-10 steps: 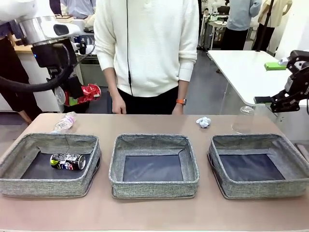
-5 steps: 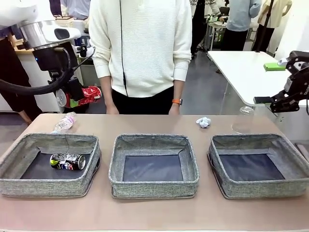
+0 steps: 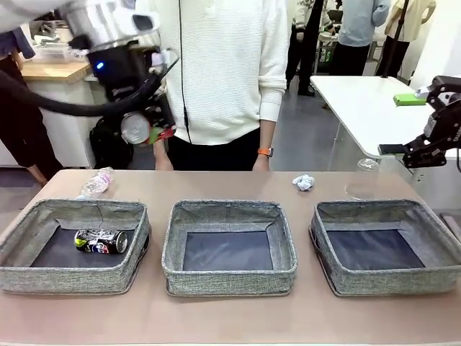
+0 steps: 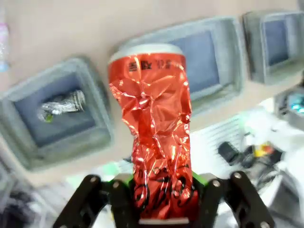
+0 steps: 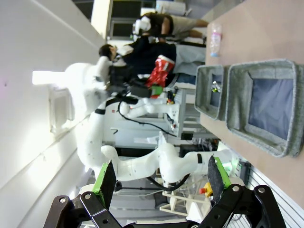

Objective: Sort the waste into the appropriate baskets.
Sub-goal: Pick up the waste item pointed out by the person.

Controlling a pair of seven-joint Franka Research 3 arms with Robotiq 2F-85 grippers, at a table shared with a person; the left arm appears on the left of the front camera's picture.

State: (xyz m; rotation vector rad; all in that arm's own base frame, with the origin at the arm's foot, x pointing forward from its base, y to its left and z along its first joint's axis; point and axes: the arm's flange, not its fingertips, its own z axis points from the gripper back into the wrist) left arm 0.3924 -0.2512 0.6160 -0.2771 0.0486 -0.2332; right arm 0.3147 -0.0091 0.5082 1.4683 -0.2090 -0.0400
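Note:
The crushed red can (image 4: 154, 128) is gripped at its lower end by my left gripper (image 4: 161, 202), which is shut on it. In the front view that gripper (image 3: 148, 131) hangs high over the table's far left, in front of the person. The left basket (image 3: 29, 223) holds a crushed dark printed can (image 3: 101, 240). The middle basket (image 3: 229, 209) and the right basket (image 3: 385, 207) show bare dark bottoms. A clear bottle (image 3: 96, 182), a white paper ball (image 3: 304, 182) and a clear cup (image 3: 364, 180) lie behind the baskets. My right gripper (image 3: 403, 151) stays open, raised at the far right.
A person in a white sweater (image 3: 230, 72) stands at the far edge, hands down near the table. A white side table (image 3: 360, 101) stands behind the right arm. Bare tabletop (image 3: 230, 317) runs in front of the baskets.
My left arm has swung to the right and slightly up with the red can, from beyond the left basket toward the person. The right arm has not moved.

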